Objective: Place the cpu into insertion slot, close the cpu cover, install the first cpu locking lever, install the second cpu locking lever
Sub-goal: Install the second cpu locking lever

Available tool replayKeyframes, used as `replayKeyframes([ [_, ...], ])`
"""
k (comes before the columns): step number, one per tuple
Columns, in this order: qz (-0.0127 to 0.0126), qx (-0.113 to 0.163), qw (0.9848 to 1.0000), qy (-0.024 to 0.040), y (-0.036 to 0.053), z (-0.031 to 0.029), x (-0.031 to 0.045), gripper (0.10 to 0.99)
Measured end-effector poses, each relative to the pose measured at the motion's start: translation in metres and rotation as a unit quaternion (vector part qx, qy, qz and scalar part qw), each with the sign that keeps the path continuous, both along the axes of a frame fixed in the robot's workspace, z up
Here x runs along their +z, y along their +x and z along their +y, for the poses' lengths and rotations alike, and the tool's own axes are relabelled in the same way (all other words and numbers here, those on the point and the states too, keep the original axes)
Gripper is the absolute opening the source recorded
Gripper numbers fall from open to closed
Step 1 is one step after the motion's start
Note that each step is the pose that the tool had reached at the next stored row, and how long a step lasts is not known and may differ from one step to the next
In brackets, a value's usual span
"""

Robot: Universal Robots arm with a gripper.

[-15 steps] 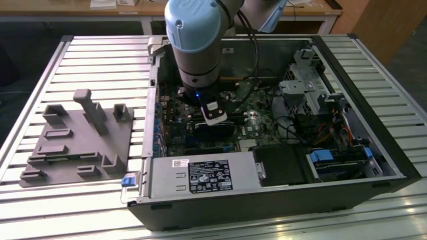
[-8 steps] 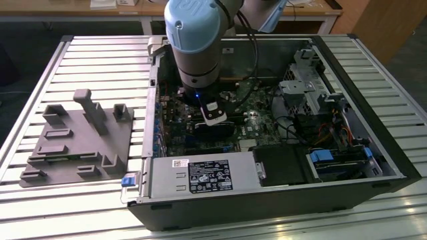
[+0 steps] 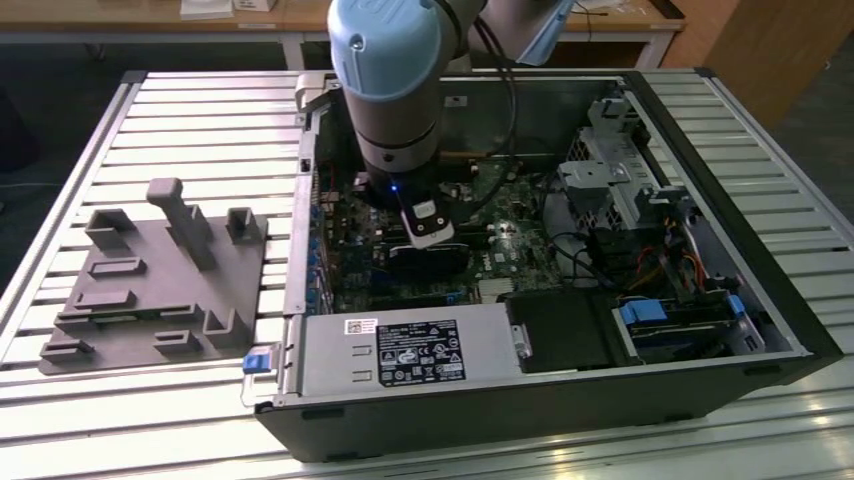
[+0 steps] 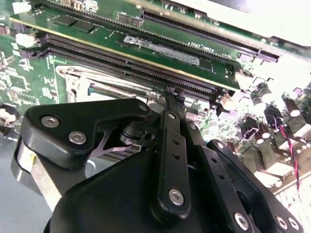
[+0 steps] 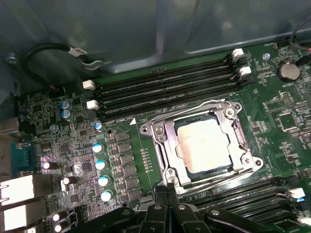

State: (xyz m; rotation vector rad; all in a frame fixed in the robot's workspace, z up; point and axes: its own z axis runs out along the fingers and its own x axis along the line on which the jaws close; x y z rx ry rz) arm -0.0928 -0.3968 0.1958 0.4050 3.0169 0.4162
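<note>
The cpu (image 5: 201, 144) lies flat in the insertion slot (image 5: 247, 159), dull silver top up. The cpu cover (image 5: 163, 141), a silvery frame, lies down around it. One wire locking lever (image 5: 194, 109) runs along the side by the memory slots. The other lever (image 5: 223, 178) runs along the opposite side. My gripper (image 5: 167, 190) is shut, with its thin black tips together at the socket's corner, next to that second lever's end. Nothing shows between the fingers. In the second wrist view the gripper (image 4: 170, 97) points at the cover (image 4: 92, 80). The exterior view shows the gripper (image 3: 427, 232) low inside the case.
Long black memory slots (image 5: 165, 82) flank the socket on both sides. Capacitors (image 5: 99, 165) and a looped cable (image 5: 48, 53) stand nearby. The open computer case (image 3: 747, 300) holds a power supply (image 3: 400, 355) and drive cages. A grey fixture plate (image 3: 147, 280) lies at the exterior view's left.
</note>
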Motion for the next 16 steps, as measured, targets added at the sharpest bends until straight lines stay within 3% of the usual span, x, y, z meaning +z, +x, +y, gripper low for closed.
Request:
replayKeyframes([
  [7, 0.0001, 0.000, 1.0000, -0.0016, 0.0003, 0.0000, 0.0188, 0.106],
  [12, 0.0000, -0.001, 0.9998, -0.0197, 0.0024, 0.0000, 0.0264, 0.106],
  [16, 0.0006, -0.003, 0.9997, -0.0247, 0.0100, 0.0000, 0.0270, 0.106],
])
